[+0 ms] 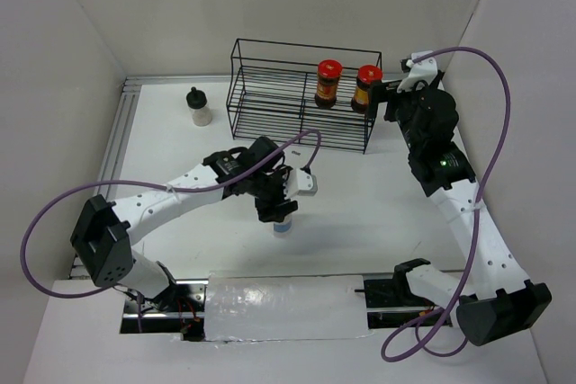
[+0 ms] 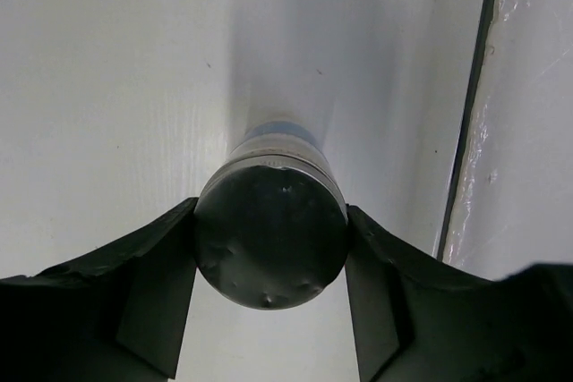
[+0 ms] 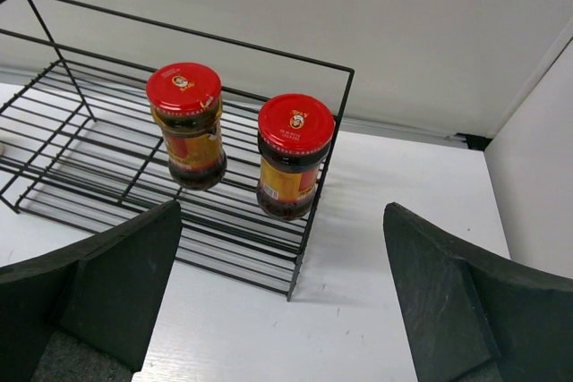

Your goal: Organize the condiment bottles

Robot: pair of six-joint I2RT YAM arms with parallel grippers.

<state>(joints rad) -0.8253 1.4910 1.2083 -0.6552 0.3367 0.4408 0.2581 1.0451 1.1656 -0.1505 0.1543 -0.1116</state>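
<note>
The left hand (image 1: 277, 211) pinches the white blue-labelled bottle (image 2: 270, 239) near its top, in the middle of the table (image 1: 360, 213); I think a quick lift may let it tilt or slip. The right hand (image 1: 385, 101), spread wide at the right end of the rack (image 1: 270, 87), could bump the red-lid jars (image 3: 295, 154) there.

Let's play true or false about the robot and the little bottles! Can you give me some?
1. Both red-lidded jars stand inside the wire rack. True.
2. The left gripper is empty. False: it is shut on the blue-labelled bottle.
3. The black-capped bottle is in the rack too. False: it stands on the table, outside the rack, to its left.
4. The right gripper is open and holds nothing. True.
</note>
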